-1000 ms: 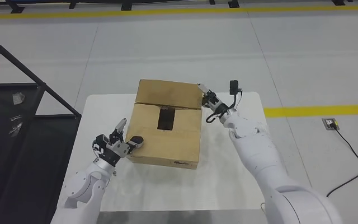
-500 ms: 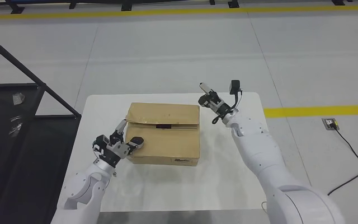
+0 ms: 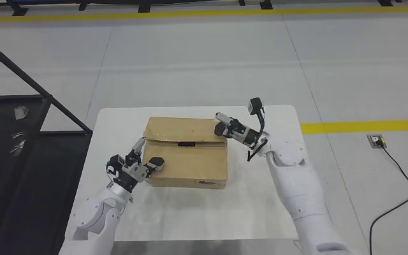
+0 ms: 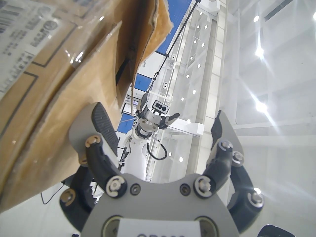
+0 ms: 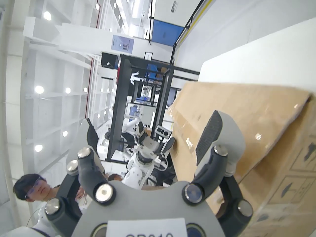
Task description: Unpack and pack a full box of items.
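Resting, flaps nearly closed: cardboard box point(image 3: 186, 153), stiff, probably heavy if full, taped faces slick; grasp at flap edges. Left gripper point(image 3: 147, 153) wide, empty; right gripper point(image 5: 150, 124) wide, empty.

A second ago the far flap point(image 3: 185, 129) of the box point(image 3: 191, 167) stood folded back and we saw a dark opening in the top; it has since come down, leaving only a thin dark slit point(image 3: 186, 145). The right gripper point(image 3: 218, 124), then at the flap's right corner and afterwards lifted beside it, has now turned inward over the right end of the closed flap, its fingers apart.
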